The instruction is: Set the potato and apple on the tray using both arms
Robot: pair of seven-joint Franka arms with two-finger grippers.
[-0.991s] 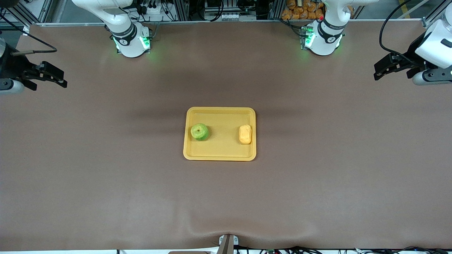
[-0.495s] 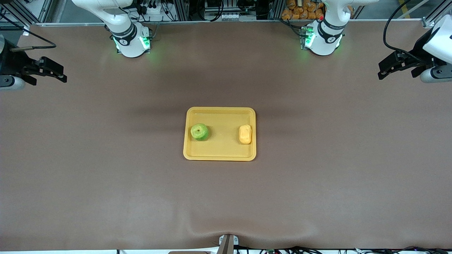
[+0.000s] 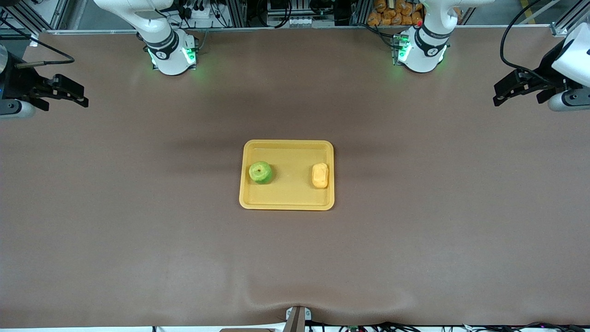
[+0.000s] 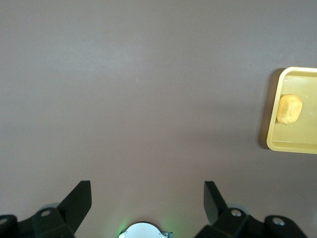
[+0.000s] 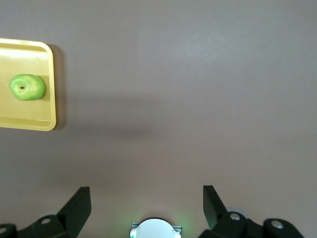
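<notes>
The yellow-orange tray [image 3: 286, 199] lies at the middle of the table. The green apple [image 3: 260, 172] sits on it toward the right arm's end, and the yellow-orange potato [image 3: 320, 175] toward the left arm's end. The right wrist view shows the apple [image 5: 27, 87] on the tray [image 5: 29, 121]. The left wrist view shows the potato [image 4: 289, 109] on the tray [image 4: 292, 145]. My left gripper [image 3: 499, 93] hangs open and empty over the left arm's end of the table; it also shows in its wrist view [image 4: 147, 198]. My right gripper [image 3: 79, 98] hangs open and empty over the right arm's end; it also shows in its wrist view [image 5: 147, 199].
The two arm bases [image 3: 170, 55] [image 3: 421, 53] with green lights stand along the table edge farthest from the front camera. A small bracket [image 3: 297, 316] sits at the nearest table edge. Brown cloth covers the table round the tray.
Both grippers have barely moved over the last second. The apple, the potato and the tray have not moved.
</notes>
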